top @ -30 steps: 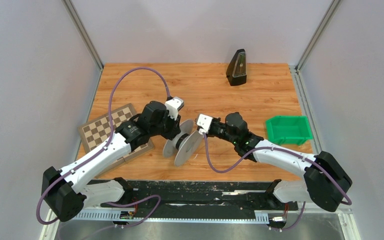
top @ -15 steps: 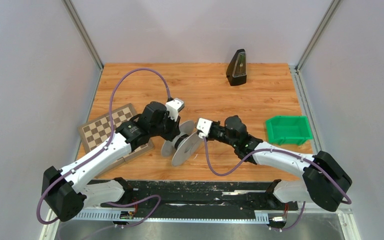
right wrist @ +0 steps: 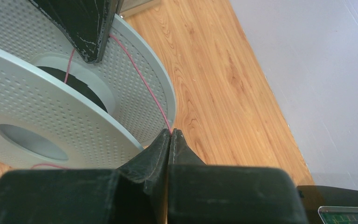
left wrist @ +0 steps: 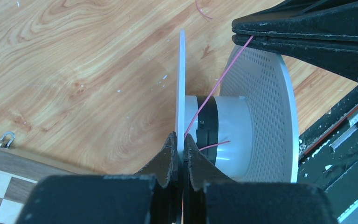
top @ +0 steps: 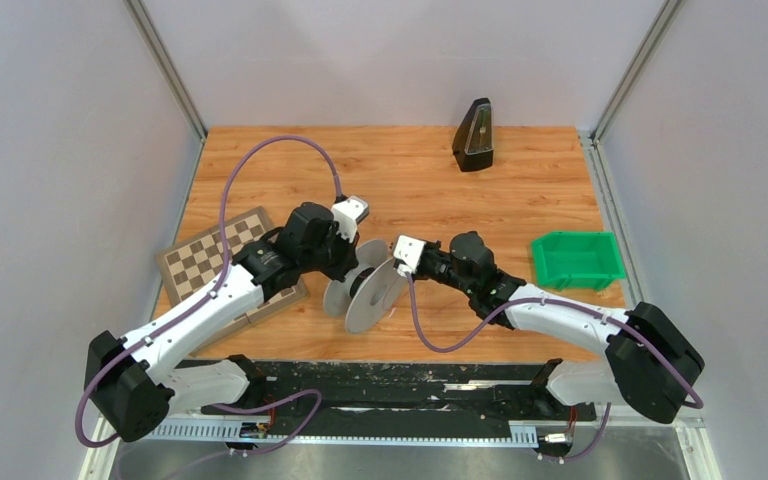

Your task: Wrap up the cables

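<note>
The left tool (left wrist: 181, 140) is clamped on one flange of the spool (left wrist: 265, 107). The right tool (right wrist: 170, 135) pinches the pink cable (right wrist: 144, 83), which runs from its tips to the hub.

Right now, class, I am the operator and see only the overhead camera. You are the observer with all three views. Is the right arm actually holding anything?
Observer: Yes. The right fingers are shut on a thin pink wire.
Operator: Where does that wire lead?
Observer: It runs between the two discs of the spool, down toward its hub.
Operator: And the left arm?
Observer: The left fingers are pinching the rim of one of the spool's discs.
</note>
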{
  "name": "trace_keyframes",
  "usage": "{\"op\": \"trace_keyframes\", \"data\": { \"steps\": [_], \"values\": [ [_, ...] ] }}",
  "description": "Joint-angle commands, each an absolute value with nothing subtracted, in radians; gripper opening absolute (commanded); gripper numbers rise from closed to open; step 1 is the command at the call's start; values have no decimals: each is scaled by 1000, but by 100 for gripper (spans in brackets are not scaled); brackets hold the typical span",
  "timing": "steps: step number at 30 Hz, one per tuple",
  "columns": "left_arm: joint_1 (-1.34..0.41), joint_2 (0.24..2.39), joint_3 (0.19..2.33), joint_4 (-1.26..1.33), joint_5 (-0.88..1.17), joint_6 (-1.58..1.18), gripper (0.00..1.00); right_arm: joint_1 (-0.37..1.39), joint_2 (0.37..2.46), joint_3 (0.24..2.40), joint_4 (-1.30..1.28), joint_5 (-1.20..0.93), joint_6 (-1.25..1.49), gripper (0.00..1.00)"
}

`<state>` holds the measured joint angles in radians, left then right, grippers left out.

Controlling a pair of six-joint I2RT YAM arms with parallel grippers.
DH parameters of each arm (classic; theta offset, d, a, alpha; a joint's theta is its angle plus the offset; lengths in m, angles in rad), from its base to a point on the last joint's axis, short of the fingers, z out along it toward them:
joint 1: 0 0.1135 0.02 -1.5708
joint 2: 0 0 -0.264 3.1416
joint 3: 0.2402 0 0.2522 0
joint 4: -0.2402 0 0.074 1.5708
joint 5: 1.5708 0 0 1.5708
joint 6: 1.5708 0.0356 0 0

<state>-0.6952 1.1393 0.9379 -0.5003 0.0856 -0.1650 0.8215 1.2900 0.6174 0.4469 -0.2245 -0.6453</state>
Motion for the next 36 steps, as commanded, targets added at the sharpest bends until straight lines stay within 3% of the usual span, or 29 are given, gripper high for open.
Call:
{"op": "trace_keyframes", "data": {
  "steps": [1, 13, 21, 27, 32, 36],
  "values": [
    [-692, 1142, 953, -535, 104, -160, 0, 827, 1269, 606, 457, -229, -623, 0],
    [-692, 1084, 981, -562, 150, -166, 0, 835, 1168, 653, 259, -138, -467, 1],
    [-692, 1015, 999, -546, 141, -175, 0, 855, 1083, 550, 270, -10, -290, 5],
    [-692, 1021, 1081, -629, 47, -196, 0, 856, 969, 595, 143, 123, -114, 25],
    [-692, 988, 1124, -657, 10, -226, 0, 857, 802, 458, 248, -67, -106, 45],
    [-692, 957, 1159, -676, 10, -239, 0, 857, 722, 344, 386, -189, -90, 53]
  ]
}}
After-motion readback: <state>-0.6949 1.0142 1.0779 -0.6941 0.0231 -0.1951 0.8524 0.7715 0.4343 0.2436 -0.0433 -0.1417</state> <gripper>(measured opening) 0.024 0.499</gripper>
